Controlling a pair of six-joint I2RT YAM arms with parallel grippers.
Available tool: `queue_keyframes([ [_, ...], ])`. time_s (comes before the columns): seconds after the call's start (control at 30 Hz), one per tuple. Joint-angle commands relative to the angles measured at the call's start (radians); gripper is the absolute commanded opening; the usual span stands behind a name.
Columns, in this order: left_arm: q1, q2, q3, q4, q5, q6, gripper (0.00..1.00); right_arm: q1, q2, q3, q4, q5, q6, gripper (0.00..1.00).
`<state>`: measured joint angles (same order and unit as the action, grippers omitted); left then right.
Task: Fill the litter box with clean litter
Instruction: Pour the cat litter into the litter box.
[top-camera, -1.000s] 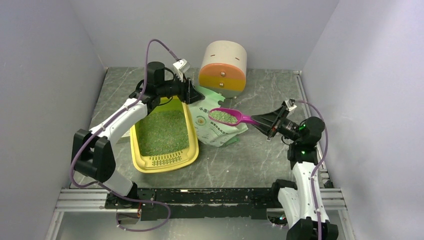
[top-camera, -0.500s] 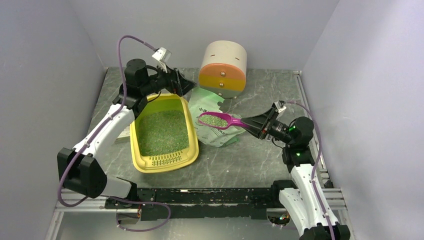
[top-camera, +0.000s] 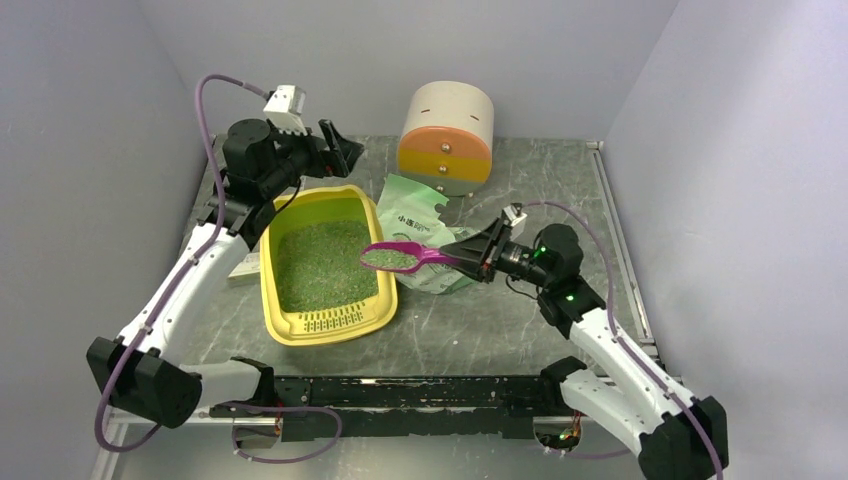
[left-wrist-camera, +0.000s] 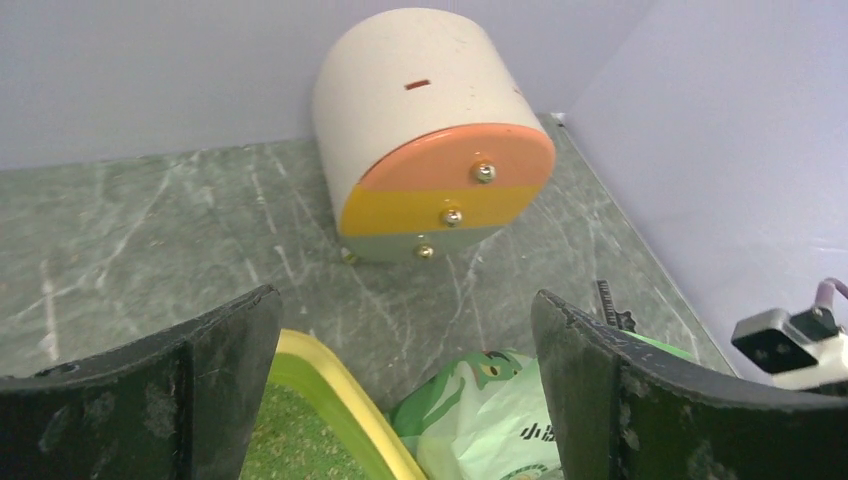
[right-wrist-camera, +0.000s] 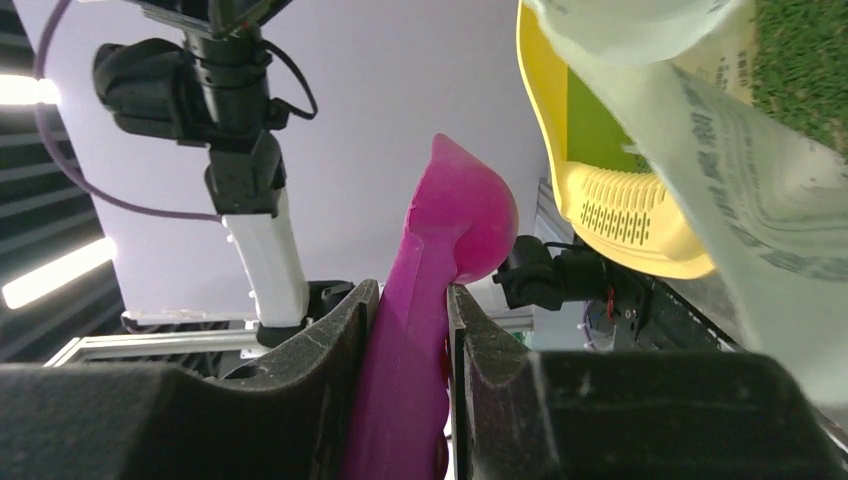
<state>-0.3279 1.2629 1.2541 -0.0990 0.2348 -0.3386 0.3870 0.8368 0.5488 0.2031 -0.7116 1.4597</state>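
Observation:
The yellow litter box (top-camera: 268, 290) lies left of centre, its grille end towards me, with a bed of greenish-grey clean litter (top-camera: 320, 265) inside. My right gripper (top-camera: 465, 255) is shut on the handle of a magenta scoop (top-camera: 395, 257). The scoop's bowl carries litter and hangs level over the box's right rim. In the right wrist view the scoop (right-wrist-camera: 455, 220) is pinched in the right gripper (right-wrist-camera: 412, 300). My left gripper (top-camera: 340, 150) hovers open and holds nothing above the box's far corner. In its own view the left gripper (left-wrist-camera: 405, 300) frames the box rim (left-wrist-camera: 340, 400).
A pale green printed bag (top-camera: 415, 215) lies slumped just right of the box, under the scoop's handle. A round beige-orange-yellow drawer cabinet (top-camera: 447, 135) stands at the back centre. Grey walls close off the table on three sides.
My left gripper opened, rose and pulled back to the left, away from the bag. My right arm carried the loaded scoop leftwards from over the bag to the box's right rim.

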Motion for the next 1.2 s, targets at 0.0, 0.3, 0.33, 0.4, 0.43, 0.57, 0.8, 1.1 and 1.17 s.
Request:
queue_keyframes([
  [0.0,0.007,-0.046,0.052,-0.119,-0.196,-0.02,0.98,0.146,0.045,0.066,0.028,0.205,-0.049,0.0],
  [0.3,0.007,-0.069,0.117,-0.241,-0.37,-0.004,0.98,0.457,0.239,0.212,-0.028,0.528,-0.142,0.0],
  [0.33,0.006,-0.07,0.119,-0.246,-0.379,-0.005,0.98,0.482,0.263,0.238,-0.051,0.555,-0.153,0.0],
  [0.4,0.003,-0.072,0.121,-0.251,-0.393,-0.007,0.98,0.525,0.309,0.289,-0.09,0.613,-0.18,0.0],
  [0.43,0.0,-0.073,0.122,-0.253,-0.401,-0.006,0.98,0.542,0.331,0.311,-0.105,0.638,-0.19,0.0],
  [0.57,-0.014,-0.08,0.115,-0.258,-0.426,0.011,0.98,0.587,0.404,0.384,-0.147,0.705,-0.211,0.0],
  [0.8,-0.038,-0.09,0.114,-0.272,-0.479,0.035,0.98,0.631,0.522,0.54,-0.251,0.773,-0.274,0.0],
  [1.1,-0.071,-0.086,0.117,-0.274,-0.516,0.058,0.98,0.633,0.618,0.677,-0.294,0.903,-0.314,0.0],
  [1.17,-0.078,-0.088,0.113,-0.275,-0.522,0.053,0.98,0.633,0.649,0.701,-0.287,0.916,-0.313,0.0],
])
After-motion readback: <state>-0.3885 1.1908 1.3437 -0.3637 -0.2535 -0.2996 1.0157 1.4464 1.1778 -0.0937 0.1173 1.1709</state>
